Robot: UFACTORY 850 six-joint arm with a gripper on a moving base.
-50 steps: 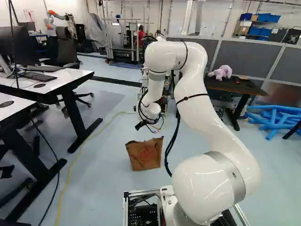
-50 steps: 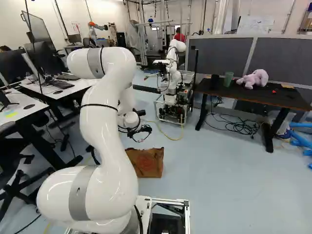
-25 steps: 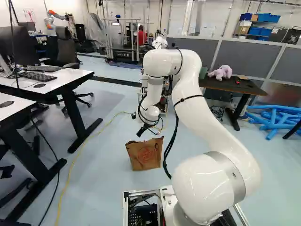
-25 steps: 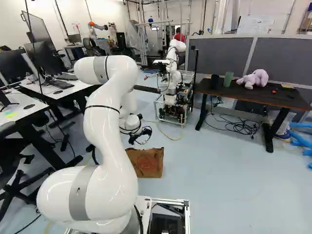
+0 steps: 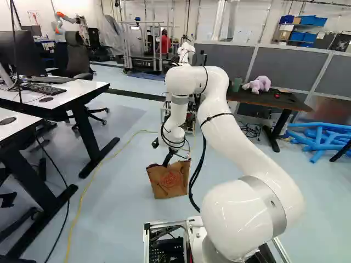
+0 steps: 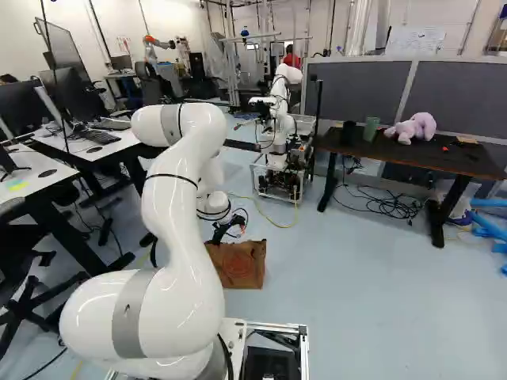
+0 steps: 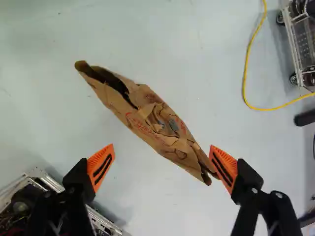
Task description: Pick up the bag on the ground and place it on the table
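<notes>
Two fingers (image 7: 101, 168) on our gripper (image 5: 166, 162) are spread way apart by the bag (image 5: 169, 183) on the floor (image 5: 126, 203), can't tell if one's touching it.

Here a bag (image 5: 164, 185) stands on the floor (image 6: 348, 309) ahead of the base (image 6: 295, 328). Desks (image 6: 111, 142) stand to its left. Right, a table (image 6: 428, 161) bears a stuffed toy (image 6: 413, 127).

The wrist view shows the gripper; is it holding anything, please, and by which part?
Nothing is held: the gripper stands open, and the brown bag rests on the floor.
</notes>
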